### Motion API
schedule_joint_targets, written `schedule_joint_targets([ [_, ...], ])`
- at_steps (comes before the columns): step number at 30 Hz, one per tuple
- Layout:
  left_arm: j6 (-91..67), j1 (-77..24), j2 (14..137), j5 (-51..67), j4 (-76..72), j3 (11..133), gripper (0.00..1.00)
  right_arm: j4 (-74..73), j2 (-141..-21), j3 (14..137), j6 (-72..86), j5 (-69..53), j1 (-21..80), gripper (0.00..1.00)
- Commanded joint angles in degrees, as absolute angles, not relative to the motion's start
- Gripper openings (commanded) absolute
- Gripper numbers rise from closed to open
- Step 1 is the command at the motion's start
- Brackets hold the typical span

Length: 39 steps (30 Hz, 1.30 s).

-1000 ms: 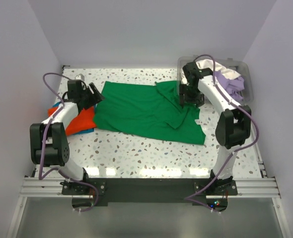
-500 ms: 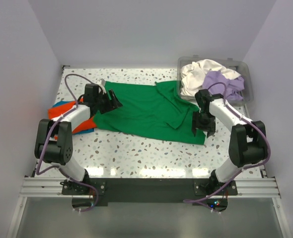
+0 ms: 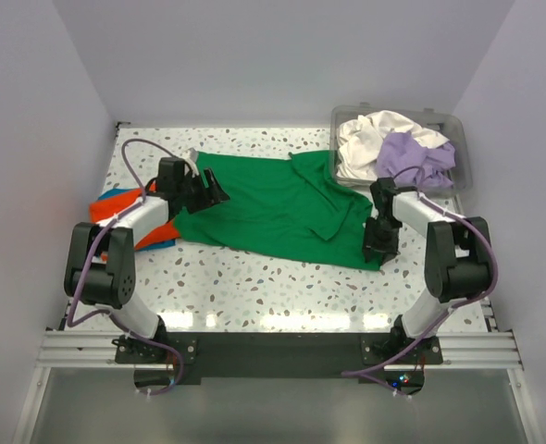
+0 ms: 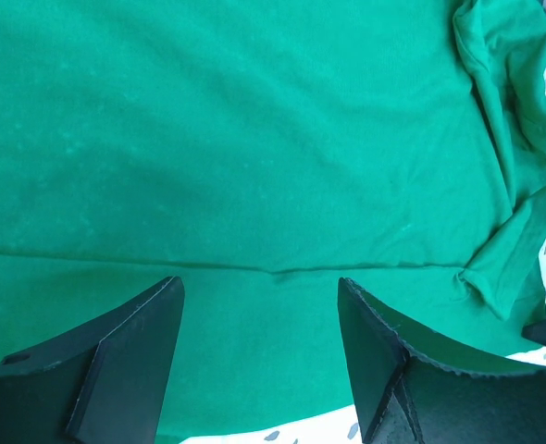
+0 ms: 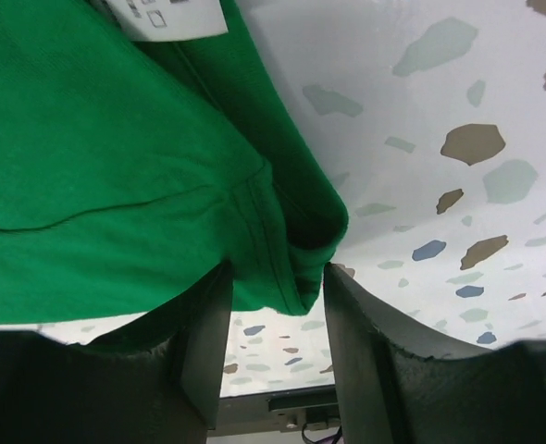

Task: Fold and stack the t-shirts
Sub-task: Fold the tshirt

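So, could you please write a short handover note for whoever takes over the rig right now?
Left gripper: open, above the green t-shirt, left side.
Right gripper: jaws straddle its near right corner; grip unclear.
Done: orange t-shirt stacked on blue t-shirt, far left.
Left: fold the spread green one, then the white t-shirt and lavender t-shirt crumpled in the bin.

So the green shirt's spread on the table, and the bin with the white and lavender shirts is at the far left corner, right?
No: the bin sits at the far right corner, per the top view. The green shirt is spread on the table.
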<state>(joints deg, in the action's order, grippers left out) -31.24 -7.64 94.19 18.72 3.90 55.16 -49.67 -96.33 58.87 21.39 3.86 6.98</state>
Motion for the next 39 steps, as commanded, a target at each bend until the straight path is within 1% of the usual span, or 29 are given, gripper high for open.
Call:
schedule_joint_targets([
  [1, -30.3, -8.0, 91.3, 18.4, 2.1, 54.0, 0.73, -48.1, -97.1, 57.0, 21.1, 3.9, 6.2, 0.42],
  [3, -30.2, -8.0, 90.6, 18.4, 2.2, 53.5, 0.73, -47.9, -97.6, 56.5, 21.0, 4.1, 5.4, 0.36],
  [4, -30.1, -8.0, 90.4, 18.5, 2.5, 53.4, 0.73, -47.8, -97.9, 56.3, 20.9, 4.4, 4.8, 0.31],
  [7, -29.3, -8.0, 89.5, 18.2, 3.1, 52.7, 0.73, -48.1, -99.2, 56.6, 20.6, 4.7, 4.0, 0.2],
  [8, -29.0, -8.0, 89.0, 18.3, 3.4, 52.4, 0.73, -48.4, -99.8, 57.1, 20.1, 5.1, 3.3, 0.11],
  [11, -27.4, -8.0, 87.5, 17.8, 5.0, 51.9, 0.73, -50.8, -99.7, 58.4, 19.6, 8.3, 2.3, 0.0],
  [15, -24.7, -8.0, 85.2, 13.6, 9.1, 51.0, 0.73, -53.2, -99.0, 59.2, 19.0, 11.4, 0.2, 0.0],
  [16, -24.3, -8.0, 84.6, 12.8, 10.1, 50.7, 0.73, -53.6, -99.0, 59.8, 18.9, 11.3, -2.5, 0.0],
  [18, -23.7, -8.0, 82.8, 10.9, 13.2, 49.7, 0.73, -54.6, -99.2, 60.6, 18.8, 12.2, -3.6, 0.0],
  [25, -25.0, -8.0, 76.0, 8.1, 19.6, 44.1, 0.73, -55.9, -101.1, 63.1, 19.2, 12.2, -10.6, 0.0],
  [31, -27.5, -8.0, 75.1, 7.2, 23.7, 41.0, 0.72, -56.0, -102.0, 64.5, 19.1, 11.1, -11.0, 0.0],
  [34, -27.6, -8.0, 75.3, 11.8, 20.8, 38.7, 0.71, -56.1, -102.0, 64.8, 19.1, 11.0, -11.0, 0.0],
  [35, -27.2, -8.1, 76.2, 14.7, 20.3, 38.5, 0.71, -56.1, -102.0, 64.9, 19.1, 10.9, -11.0, 0.0],
  [37, -26.5, -8.0, 77.8, 16.2, 20.3, 39.0, 0.7, -56.0, -102.2, 65.0, 19.1, 10.8, -11.0, 0.0],
  [39, -25.8, -8.0, 79.4, 20.2, 18.9, 38.9, 0.68, -55.9, -102.3, 65.0, 19.1, 10.7, -11.0, 0.0],
])
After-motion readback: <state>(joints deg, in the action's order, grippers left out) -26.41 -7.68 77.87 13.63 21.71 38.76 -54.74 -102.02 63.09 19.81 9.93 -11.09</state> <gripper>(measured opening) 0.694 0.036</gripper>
